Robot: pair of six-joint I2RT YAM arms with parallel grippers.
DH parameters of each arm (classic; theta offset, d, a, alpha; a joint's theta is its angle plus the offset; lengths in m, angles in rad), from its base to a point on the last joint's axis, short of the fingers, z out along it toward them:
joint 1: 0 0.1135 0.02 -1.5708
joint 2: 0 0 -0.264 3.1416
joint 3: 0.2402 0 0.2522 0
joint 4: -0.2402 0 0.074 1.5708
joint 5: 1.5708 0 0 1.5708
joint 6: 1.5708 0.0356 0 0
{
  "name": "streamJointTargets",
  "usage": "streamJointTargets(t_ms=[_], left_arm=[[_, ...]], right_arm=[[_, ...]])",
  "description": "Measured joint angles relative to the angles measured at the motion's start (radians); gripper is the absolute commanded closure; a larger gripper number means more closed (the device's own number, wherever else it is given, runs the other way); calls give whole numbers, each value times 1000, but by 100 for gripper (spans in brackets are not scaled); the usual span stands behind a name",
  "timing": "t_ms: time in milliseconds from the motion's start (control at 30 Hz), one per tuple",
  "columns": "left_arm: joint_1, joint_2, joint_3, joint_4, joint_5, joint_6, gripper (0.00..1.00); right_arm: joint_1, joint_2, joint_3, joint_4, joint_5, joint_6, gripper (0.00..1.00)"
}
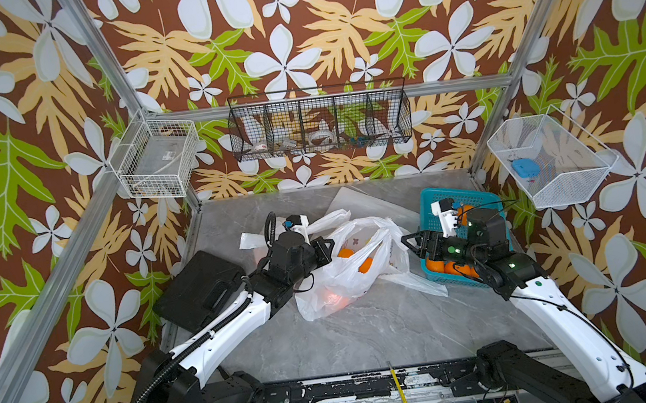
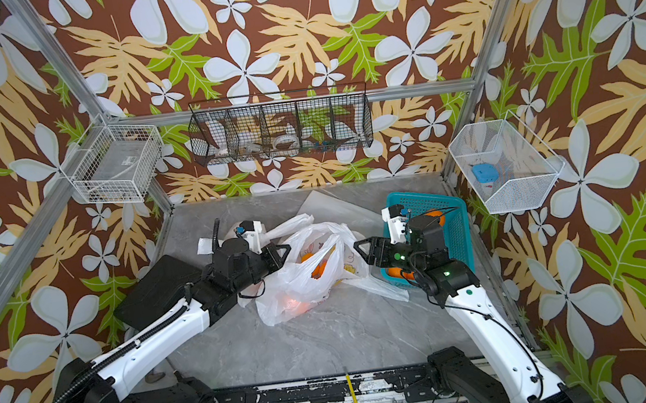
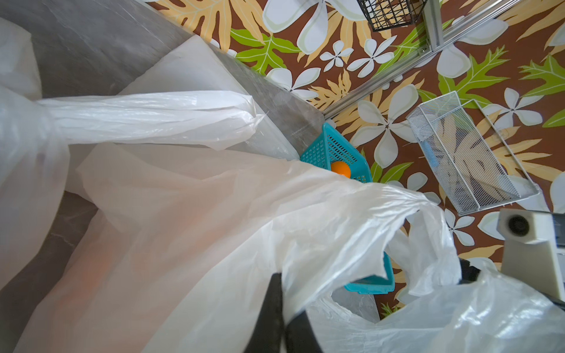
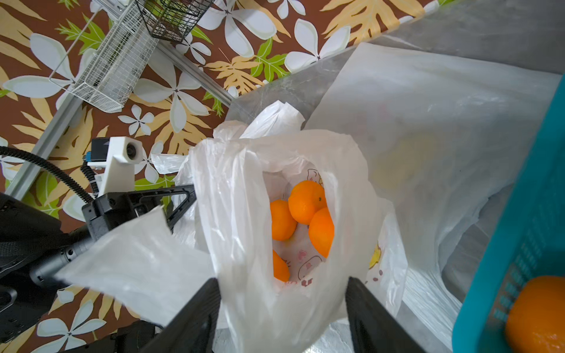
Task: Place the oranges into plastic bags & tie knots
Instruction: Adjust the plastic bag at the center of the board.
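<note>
My left pincer (image 1: 331, 245): pressed together on the rim of the open plastic bag (image 1: 344, 283). I hold that side of the mouth up, and the right wrist view shows the pinch.
My right pincer (image 4: 282, 281): spread, with the open bag's rim between my fingers, not yet gripped. It hangs over the bag's mouth on the side toward the teal basket (image 1: 480, 196).
The open plastic bag: it sits mid-table on the marble tabletop (image 1: 370, 330) between my two arms. It is thin, white and crinkled, and pink and yellow cartoon prints show through its wall.
The oranges in the bag (image 4: 305, 201): four show through the mouth in the right wrist view, lying close together at the bottom.
The oranges in the basket (image 1: 444, 268): several lie at the near end, partly hidden under my right arm, and one more (image 1: 465, 210) lies toward the far end.
The teal basket: it stands on the tabletop just beside the open bag, on my right.
The flat bag (image 1: 359, 202): it lies spread on the table behind the open one.
The white plastic strips (image 1: 248, 241): they stick out beyond my left wrist — I cannot tell whether they belong to a knot.
</note>
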Motion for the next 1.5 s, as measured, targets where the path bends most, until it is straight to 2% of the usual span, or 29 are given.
streamJointTargets(t_ms=[33,133,200,267,300,333,400,500,600,667,733,867,1000,1100,1233,1433,1500], left_arm=[[0,0,0,0,0,3,100],[0,0,0,1,0,2,100],[0,0,0,1,0,5,100],[0,-3,0,1,0,5,100],[0,-7,0,0,0,6,96],[0,-13,0,0,0,8,89],[0,-30,0,0,0,34,69],[1,-76,10,-6,0,86,53],[1,-154,13,1,5,181,41],[-3,-203,13,16,30,251,37],[-47,-243,13,23,34,336,34],[-233,-274,10,22,30,528,27],[-423,-229,10,15,-79,673,13],[-512,-146,45,-11,-199,749,8],[-553,-25,122,-37,-330,820,0],[-587,126,204,-40,-462,883,0],[-596,172,230,-43,-507,898,7]], right_arm=[[0,6,2,0,2,-2,53],[0,16,13,-1,13,-10,78],[0,21,25,-1,28,-15,99],[0,28,39,-7,32,-20,100],[0,31,45,-12,34,-24,100],[0,32,50,-16,34,-27,100],[0,33,59,-21,35,-36,100],[0,39,70,-23,53,-47,100],[0,43,76,-18,54,-51,100],[0,47,77,-12,61,-50,100],[0,50,77,-4,62,-50,100],[-2,58,77,22,79,-32,100],[-6,70,78,38,79,-20,100],[-6,71,78,43,78,-13,100],[-6,70,78,46,77,-3,100],[-5,57,72,55,77,-2,100],[-5,57,71,58,77,-2,100]])
